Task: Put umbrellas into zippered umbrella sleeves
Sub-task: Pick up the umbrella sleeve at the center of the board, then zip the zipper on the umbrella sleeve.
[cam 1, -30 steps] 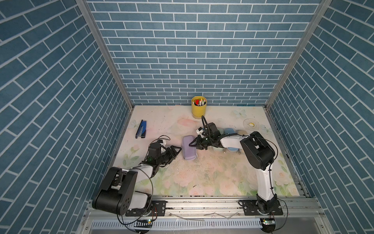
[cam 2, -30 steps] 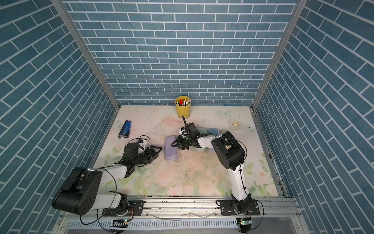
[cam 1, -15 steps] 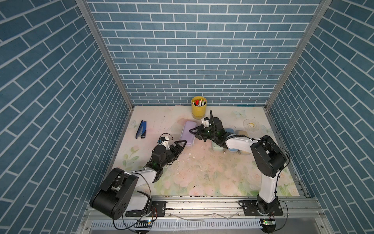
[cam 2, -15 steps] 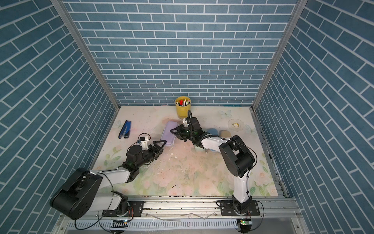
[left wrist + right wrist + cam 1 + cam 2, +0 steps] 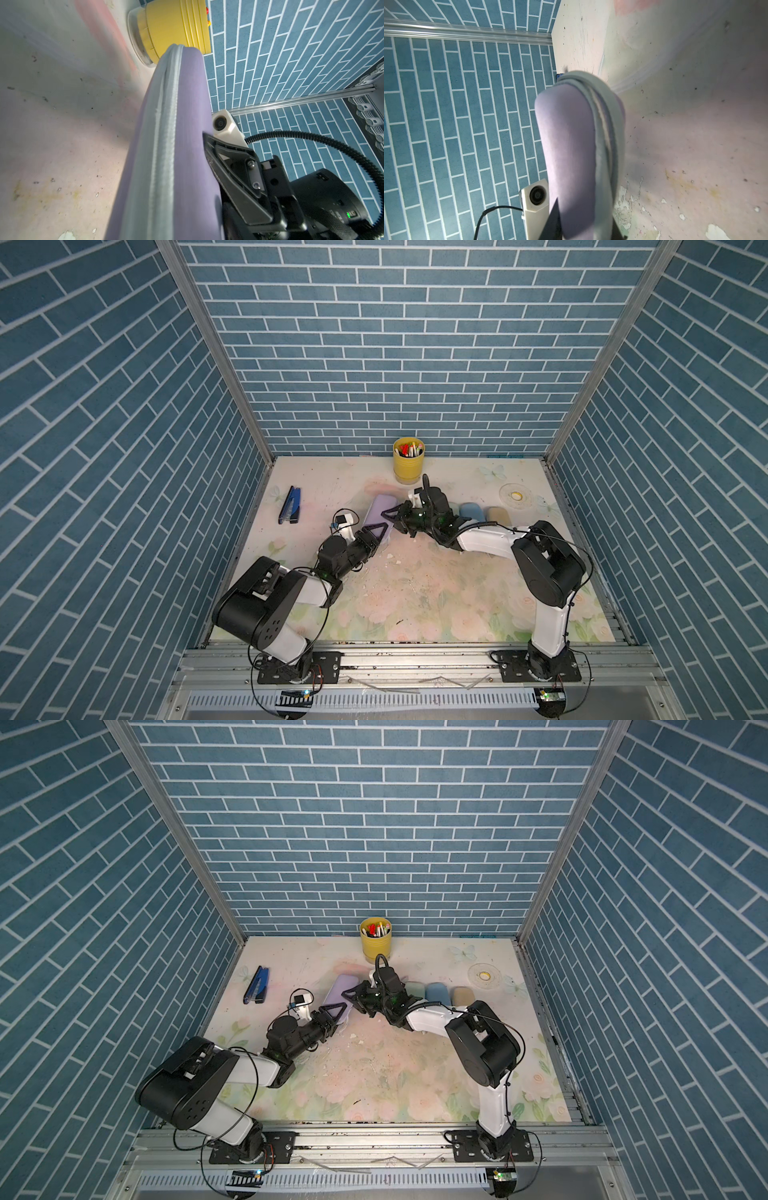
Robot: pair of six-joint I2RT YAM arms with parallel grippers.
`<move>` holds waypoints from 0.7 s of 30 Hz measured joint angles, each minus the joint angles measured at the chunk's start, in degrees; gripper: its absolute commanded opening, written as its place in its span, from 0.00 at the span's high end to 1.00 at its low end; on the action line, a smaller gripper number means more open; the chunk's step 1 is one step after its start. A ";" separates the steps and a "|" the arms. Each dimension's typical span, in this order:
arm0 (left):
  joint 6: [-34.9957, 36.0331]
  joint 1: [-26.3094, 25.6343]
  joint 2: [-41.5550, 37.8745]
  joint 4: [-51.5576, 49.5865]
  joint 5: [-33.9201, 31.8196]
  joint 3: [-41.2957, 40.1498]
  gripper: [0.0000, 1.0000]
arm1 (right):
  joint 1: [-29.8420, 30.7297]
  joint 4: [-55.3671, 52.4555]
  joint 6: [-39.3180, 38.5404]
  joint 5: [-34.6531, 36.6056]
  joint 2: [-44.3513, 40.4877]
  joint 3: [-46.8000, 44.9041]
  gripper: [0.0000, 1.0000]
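The lilac zippered umbrella sleeve [image 5: 379, 511] [image 5: 341, 988] is zipped shut and held tilted over the mat left of centre. My right gripper [image 5: 394, 517] [image 5: 353, 997] [image 5: 586, 228] is shut on its far-right side, a dark finger on each face. My left gripper [image 5: 376, 531] [image 5: 335, 1011] straddles its near end; whether it presses does not show. The sleeve fills the left wrist view [image 5: 176, 145] and the right wrist view [image 5: 571, 145]. A mint sleeve [image 5: 413, 988], a light blue sleeve [image 5: 471, 512] and a tan sleeve [image 5: 498, 514] lie in a row behind my right arm. The umbrellas are out of view.
A yellow pen cup [image 5: 408, 464] stands at the back wall just behind the lilac sleeve. A dark blue stapler [image 5: 291, 506] lies at the left. A clear tape dish [image 5: 516, 495] sits at the back right. Brick walls close three sides.
My right gripper carried the lilac sleeve away from the front toward the pen cup. My left arm reached forward to the sleeve's near end, and its jaws spread wide and then narrowed round it.
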 measured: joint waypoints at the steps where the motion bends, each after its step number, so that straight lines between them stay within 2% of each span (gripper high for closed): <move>1: -0.37 0.17 0.13 0.46 0.24 0.02 0.64 | -0.11 0.07 0.26 -0.11 -0.04 0.00 0.65; 4: -1.64 1.44 0.85 1.88 1.84 0.02 0.71 | -0.55 0.17 -0.44 -1.36 -0.22 -0.02 0.55; 9: -4.07 3.98 1.81 2.91 4.26 -0.59 0.73 | -3.39 -1.73 -5.46 -5.55 -5.16 -4.15 0.54; 12: -5.46 4.83 1.81 2.80 5.70 -0.96 0.74 | -5.40 -8.00 -16.06 -4.76 -10.05 -5.66 0.56; 14: -5.90 4.94 1.31 2.23 6.75 -0.96 0.73 | -5.75 -12.09 -25.07 -1.62 -12.90 -6.12 0.57; 18: -5.55 5.01 -2.99 -2.86 8.76 -0.96 0.73 | -1.55 -15.91 -43.30 6.32 -16.98 -8.79 0.57; 21: -4.15 5.01 -8.46 -8.44 9.77 -0.81 0.73 | 2.54 -16.65 -52.54 9.75 -16.96 -9.60 0.57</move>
